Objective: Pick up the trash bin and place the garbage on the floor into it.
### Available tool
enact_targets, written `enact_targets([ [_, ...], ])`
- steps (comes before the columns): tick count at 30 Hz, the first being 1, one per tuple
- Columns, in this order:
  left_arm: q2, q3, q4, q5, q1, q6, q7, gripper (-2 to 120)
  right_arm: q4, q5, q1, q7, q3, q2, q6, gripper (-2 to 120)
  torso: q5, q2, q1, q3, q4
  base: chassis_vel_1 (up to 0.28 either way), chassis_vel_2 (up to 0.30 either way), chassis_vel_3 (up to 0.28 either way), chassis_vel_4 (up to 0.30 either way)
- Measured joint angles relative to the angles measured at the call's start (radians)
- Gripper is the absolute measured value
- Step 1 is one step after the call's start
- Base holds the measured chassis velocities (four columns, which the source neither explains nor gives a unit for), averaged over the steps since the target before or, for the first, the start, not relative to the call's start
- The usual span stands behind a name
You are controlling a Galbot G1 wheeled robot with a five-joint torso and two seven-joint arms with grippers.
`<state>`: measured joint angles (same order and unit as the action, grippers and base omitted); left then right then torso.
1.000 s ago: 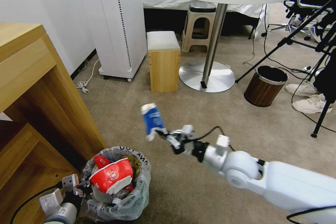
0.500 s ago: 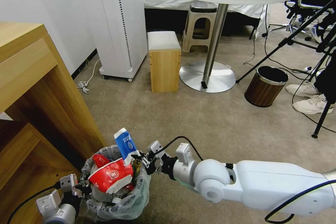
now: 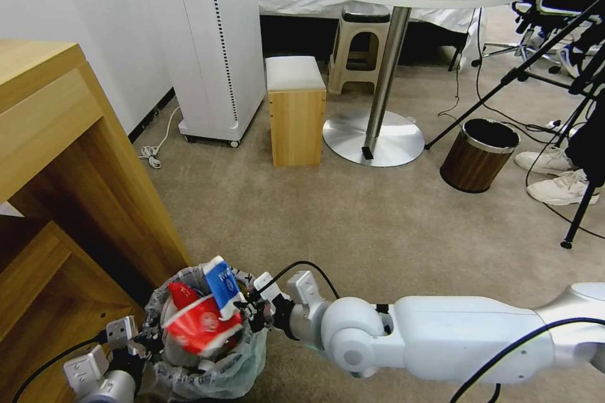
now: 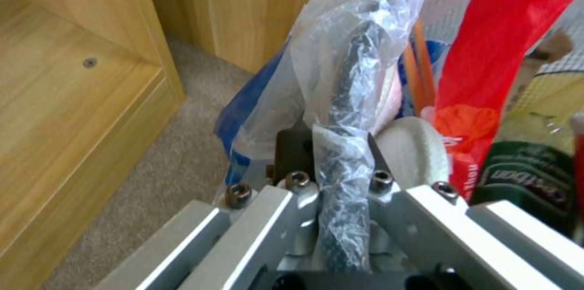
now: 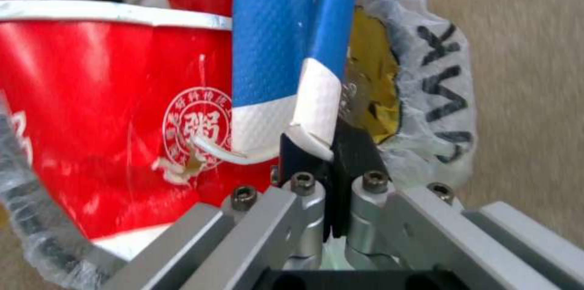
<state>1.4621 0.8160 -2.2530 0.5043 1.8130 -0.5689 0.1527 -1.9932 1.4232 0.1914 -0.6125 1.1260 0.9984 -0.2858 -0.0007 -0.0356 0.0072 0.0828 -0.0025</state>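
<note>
The trash bin [image 3: 201, 352] stood on the beige carpet [image 3: 378, 227] beside the wooden cabinet [image 3: 69, 157], its bagged rim clamped in the left pincer [image 4: 331, 144]. The right pincer [image 3: 247, 312], at the rim's far side, pinched the blue-white paper cup [image 3: 222, 283] upright over the red-white paper cup [image 3: 201, 330]. The right wrist view showed the pinch on the cup's edge; the left wrist view showed the bottle's green label [image 4: 526, 180].

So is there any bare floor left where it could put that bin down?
Yes: open beige floor stretches between the wooden desk, the small wooden stool and the brown bin. It is crowded at the trash bin, heaped with cups, with the left gripper clamped there and the right gripper holding the blue-white cup over it.
</note>
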Motion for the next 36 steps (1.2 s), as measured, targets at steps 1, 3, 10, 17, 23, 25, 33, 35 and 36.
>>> enact_targets([
  [1,0.0,0.0,0.003,0.0,0.0,0.0,0.0,1,0.004,0.023,0.005,-0.026,-0.005,0.012,-0.011,0,0.0,0.0,0.0,0.0,0.0001,0.0,0.0,0.0,0.0],
  [3,0.001,0.001,0.006,-0.001,0.001,0.002,0.0,1,0.014,0.035,0.011,-0.042,-0.012,0.027,-0.022,0,-0.0001,0.0,0.0,0.0,0.0001,0.0,0.0,0.0,0.0],
  [10,0.003,-0.003,0.02,-0.01,0.002,0.01,-0.005,1,0.059,0.056,0.015,-0.069,-0.042,0.102,-0.042,0,0.0,0.0,0.0,0.0,0.0002,0.0,0.0,0.0,0.0],
  [17,-0.002,-0.004,0.026,-0.005,-0.016,0.008,-0.007,1,0.03,0.081,-0.002,-0.094,-0.043,0.136,-0.074,0,-0.0001,0.0,0.0,0.0,0.0,0.0,0.0,0.0,0.0],
  [23,0.0,-0.007,0.033,-0.005,-0.022,0.006,-0.006,1,0.021,0.109,0.008,-0.145,-0.034,0.168,-0.105,0,-0.0001,0.0,0.0,0.0,0.0001,0.0,0.0,0.0,0.0],
  [25,0.0,-0.007,0.034,-0.005,-0.023,0.006,-0.006,1,0.021,0.123,0.012,-0.162,-0.034,0.176,-0.111,0,0.0,0.0,0.0,0.0,0.0,0.0,0.0,0.0,0.0],
  [33,-0.005,-0.004,0.035,-0.002,-0.013,0.008,-0.006,1,0.058,0.157,0.048,-0.227,-0.052,0.195,-0.141,0,0.0001,0.0,0.0,0.0,0.0,0.0,0.0,0.0,0.0],
  [35,-0.006,-0.003,0.035,-0.002,-0.011,0.008,-0.006,1,0.065,0.157,0.053,-0.229,-0.056,0.196,-0.142,0,0.0001,0.0,0.0,0.0,0.0,0.0,0.0,0.0,0.0],
  [36,-0.006,-0.003,0.036,-0.002,-0.009,0.009,-0.007,1,0.071,0.157,0.058,-0.231,-0.059,0.199,-0.144,0,0.0001,0.0,0.0,0.0,0.0001,0.0,0.0,0.0,0.0],
])
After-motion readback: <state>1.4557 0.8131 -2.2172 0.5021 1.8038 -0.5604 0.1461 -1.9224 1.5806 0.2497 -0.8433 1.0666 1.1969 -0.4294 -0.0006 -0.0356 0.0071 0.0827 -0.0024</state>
